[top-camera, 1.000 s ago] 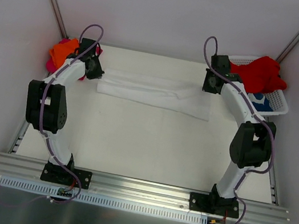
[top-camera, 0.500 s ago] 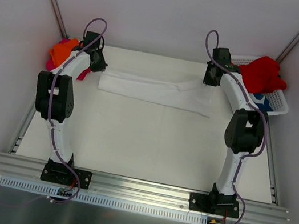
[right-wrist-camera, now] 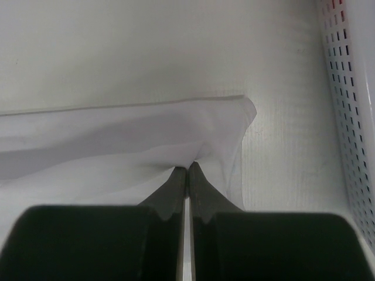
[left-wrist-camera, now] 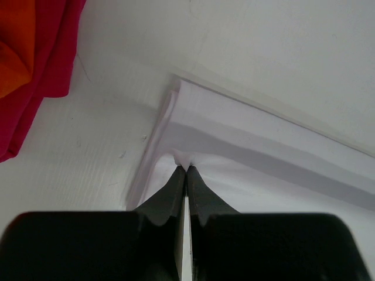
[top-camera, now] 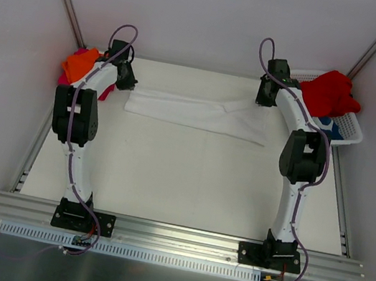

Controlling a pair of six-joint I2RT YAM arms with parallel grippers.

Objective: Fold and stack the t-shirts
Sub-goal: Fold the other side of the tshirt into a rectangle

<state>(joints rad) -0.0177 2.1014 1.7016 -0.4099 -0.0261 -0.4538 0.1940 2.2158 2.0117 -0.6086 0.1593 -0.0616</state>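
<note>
A white t-shirt (top-camera: pixel 196 114) lies folded into a long band across the far part of the table. My left gripper (top-camera: pixel 127 83) is shut on its left end; the wrist view shows cloth pinched at the tips of that gripper (left-wrist-camera: pixel 186 168). My right gripper (top-camera: pixel 262 101) is shut on its right end, with a fold of cloth in its tips (right-wrist-camera: pixel 188 165). An orange t-shirt (top-camera: pixel 79 63) lies on a magenta-pink one (left-wrist-camera: pixel 53 64) at the far left. A red t-shirt (top-camera: pixel 331 93) and a blue-and-white one (top-camera: pixel 327 126) lie in the basket.
A white plastic mesh basket (top-camera: pixel 352 124) stands at the far right corner; its wall shows in the right wrist view (right-wrist-camera: pixel 351 117). Grey walls close in the table on the left, back and right. An aluminium rail (top-camera: pixel 178 237) runs along the near edge.
Both arms have stretched farther toward the back wall, drawing the white t-shirt with them. The band has moved back and lies flatter and straighter.
</note>
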